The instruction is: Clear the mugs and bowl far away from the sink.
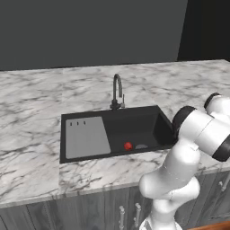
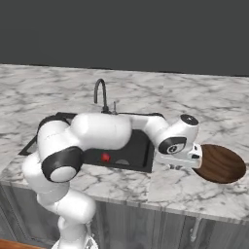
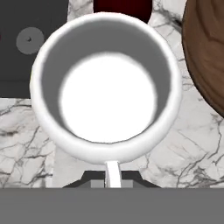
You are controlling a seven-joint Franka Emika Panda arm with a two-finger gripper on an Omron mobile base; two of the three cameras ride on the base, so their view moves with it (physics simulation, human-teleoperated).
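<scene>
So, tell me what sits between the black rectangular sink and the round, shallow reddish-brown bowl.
The hand view shows a white mug there, over the grey-veined marble counter, with the sink on one side and the bowl on the other.

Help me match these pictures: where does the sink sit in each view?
Left base view: sink in the centre, tap behind it.
Right base view: centre-left, partly behind the arm.
Hand view: black area at upper left, beyond the mug.
Shared landmark: its round grey drain.
</scene>
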